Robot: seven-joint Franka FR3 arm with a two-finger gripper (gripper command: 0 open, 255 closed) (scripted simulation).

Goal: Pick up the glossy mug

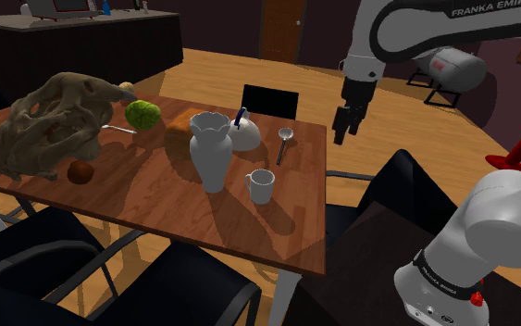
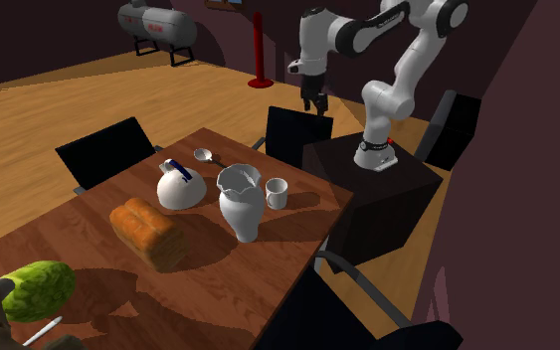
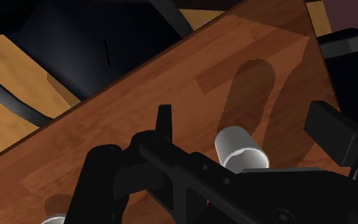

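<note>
Hovering claw (image 1: 344,135) — mug (image 1: 261,186) apart; "FRANKA EMIKA" arm (image 1: 406,32)

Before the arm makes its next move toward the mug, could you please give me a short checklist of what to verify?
1. Mug upright on the table: ok.
2. Gripper open, its fingers apart in the wrist view: ok.
3. Gripper down at the mug: not ok; it hangs high, out past the table's edge.
4. Room around the mug: ok; the vase stands beside it but apart, and the spoon lies farther off.
5. Mug's handle out of the fingers' way: cannot tell.
</note>
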